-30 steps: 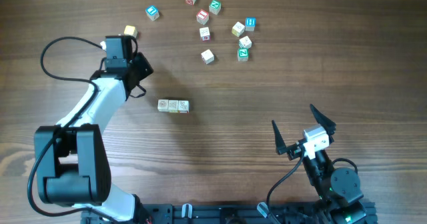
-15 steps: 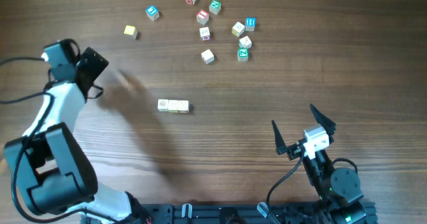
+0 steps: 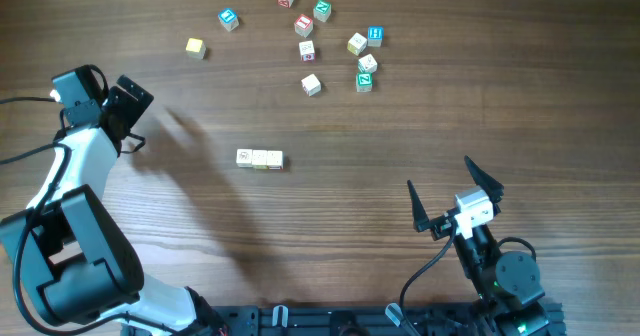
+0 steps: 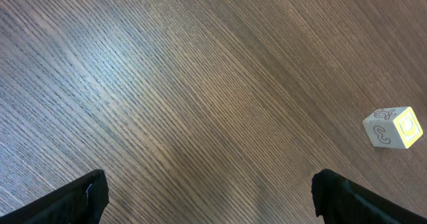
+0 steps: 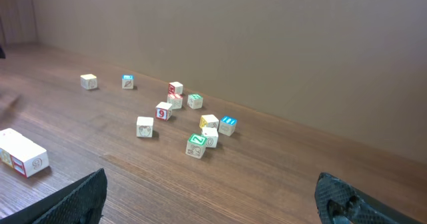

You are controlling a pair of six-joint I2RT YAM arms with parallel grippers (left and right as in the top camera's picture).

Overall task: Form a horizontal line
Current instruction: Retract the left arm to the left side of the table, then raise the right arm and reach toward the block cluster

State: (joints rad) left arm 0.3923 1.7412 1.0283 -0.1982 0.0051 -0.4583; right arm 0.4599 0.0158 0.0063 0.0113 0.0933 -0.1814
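Note:
Three cream-white letter cubes touch edge to edge in a short horizontal line (image 3: 260,158) at mid-table; the right wrist view shows its end at the left edge (image 5: 20,155). My left gripper (image 3: 140,116) hovers open at the far left, well left of the line, with bare wood between its fingers (image 4: 87,197). A yellow-faced cube (image 4: 393,127) lies apart on the right of that view, and it also shows back left on the table (image 3: 195,47). Near the front edge on the right, my right gripper (image 3: 438,176) stands open and empty (image 5: 213,207).
Several loose cubes lie scattered at the back centre: blue (image 3: 229,18), red (image 3: 304,24), green (image 3: 365,80), cream (image 3: 311,84) and others. The right wrist view shows the same cluster (image 5: 195,144) in front of a plain wall. Black cable loops trail from the left arm.
The left arm has swung left, away from the yellow-faced cube, and its gripper has opened. The cubes, the three-cube row and the right arm have not moved.

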